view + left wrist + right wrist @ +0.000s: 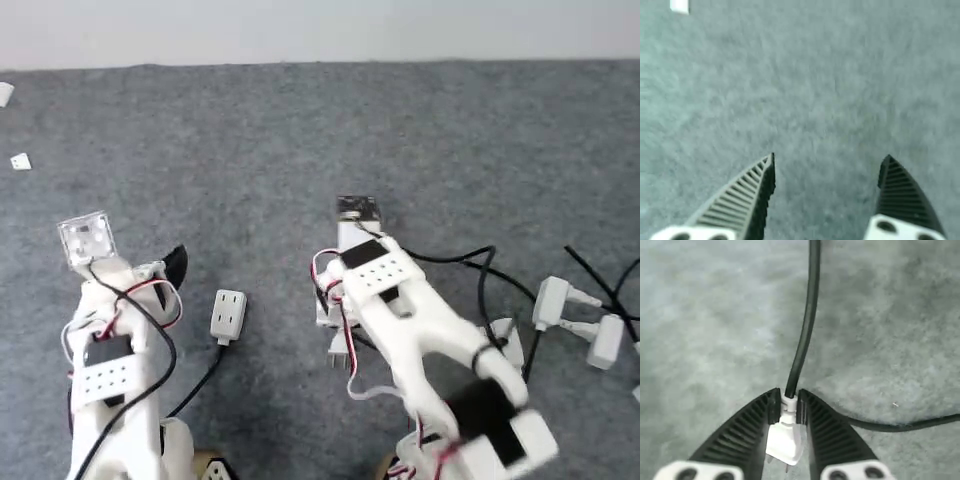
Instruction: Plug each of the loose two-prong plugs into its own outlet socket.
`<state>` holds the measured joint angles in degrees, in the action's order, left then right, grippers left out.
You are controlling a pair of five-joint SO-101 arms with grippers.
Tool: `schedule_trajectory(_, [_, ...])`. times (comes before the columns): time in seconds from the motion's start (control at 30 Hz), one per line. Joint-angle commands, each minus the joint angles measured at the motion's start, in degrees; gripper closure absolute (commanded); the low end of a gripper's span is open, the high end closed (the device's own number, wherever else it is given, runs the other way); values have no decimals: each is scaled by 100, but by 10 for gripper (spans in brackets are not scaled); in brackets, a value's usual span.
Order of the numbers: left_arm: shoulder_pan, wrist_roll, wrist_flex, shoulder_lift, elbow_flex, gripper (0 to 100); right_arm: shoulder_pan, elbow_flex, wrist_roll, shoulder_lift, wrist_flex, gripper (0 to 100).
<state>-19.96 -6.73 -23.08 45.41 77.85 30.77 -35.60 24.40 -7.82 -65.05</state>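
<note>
My right gripper (788, 395) is shut on a white two-prong plug (785, 440), and the plug's black cord (807, 315) runs away over the grey carpet. In the high view that gripper (335, 328) is at the middle, with the plug's prongs (340, 357) sticking out towards the near edge. To its left a white outlet socket (228, 314) lies flat on the carpet on a black cord. Beyond the socket, further left, is my left gripper (168, 266). It (827, 165) stands open over bare carpet with nothing between its fingers.
More white plug and socket pieces (550, 300) (605, 342) lie at the right with black cords (470, 262) looping between them and the right arm. Two small white bits (20, 161) sit at the far left. The far half of the carpet is open.
</note>
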Motion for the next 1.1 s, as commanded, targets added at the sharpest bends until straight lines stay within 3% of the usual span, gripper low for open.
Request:
schedule_trajectory(0.0, [79, 273, -422, -1081, -1051, 687, 110, 202, -440, -1262, -154, 991])
schedule_trajectory(0.13, [237, 316, -923, -2558, -2018, 687, 171, -149, -1354, -2712, -92, 991])
schedule_trajectory(0.23, [237, 334, -1688, -3349, -2879, 687, 400, -484, -2505, -3705, -84, 991])
schedule_trajectory(0.33, [237, 1055, -2338, -3780, -3354, 687, 796, -905, -3191, -4532, 119, 991])
schedule_trajectory(0.4, [281, 1758, -2602, -3824, -3433, 687, 1191, -1160, -3262, -4963, 365, 991])
schedule_trajectory(0.53, [615, 2365, -2901, -3815, -3363, 688, 1930, -1354, -3297, -5174, 857, 991])
schedule_trajectory(0.8, [1037, 3525, -3253, -3631, -3099, 697, 2044, -1354, -3174, -4031, 1560, 991])
schedule_trajectory(1.07, [1679, 3886, -2444, -993, -892, 742, 2026, -1354, -2901, -3486, 1868, 991])
